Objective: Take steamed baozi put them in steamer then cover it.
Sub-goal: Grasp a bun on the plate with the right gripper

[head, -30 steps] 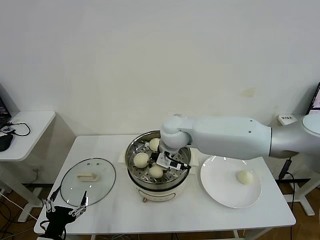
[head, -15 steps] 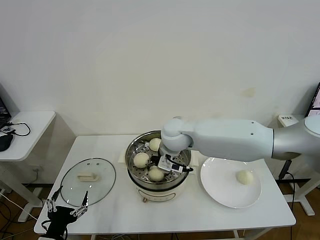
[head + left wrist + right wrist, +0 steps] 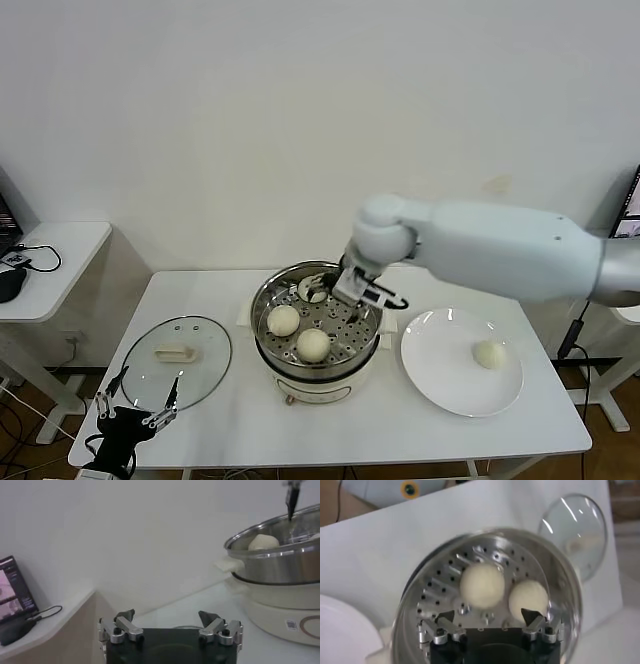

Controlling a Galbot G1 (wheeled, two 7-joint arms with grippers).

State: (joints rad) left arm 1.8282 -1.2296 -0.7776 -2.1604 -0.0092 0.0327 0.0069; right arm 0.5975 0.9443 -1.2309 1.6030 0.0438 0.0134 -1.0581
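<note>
- The right gripper (image 3: 352, 290) had lifted from low inside the steamer (image 3: 316, 322) to just above its back rim; a second earlier it sat down among the buns; its jaws now stood wide apart with nothing between them, as the right wrist view (image 3: 487, 620) showed
- The bun it had been setting down was left behind on the holed tray (image 3: 440, 587); the front bun (image 3: 313, 343) and the left bun (image 3: 283, 319) lay clear in the head view, touching nothing but the tray; a third bun (image 3: 310, 288) at the back was partly hidden by the gripper
- That made three buns in the steamer, by my count; one bun (image 3: 488, 353) was left on the white plate (image 3: 440, 380) to the steamer's right, well apart from the pot
- The lid (image 3: 177, 362) lay flat on the table (image 3: 400, 430) to the steamer's left, handle up, untouched
- The left gripper (image 3: 134, 412) hung parked at the table's near left corner, jaws apart and empty, unchanged over the last second
- Judgement: the release looked complete; the last bun on the plate was probably next, and covering could only follow after that
</note>
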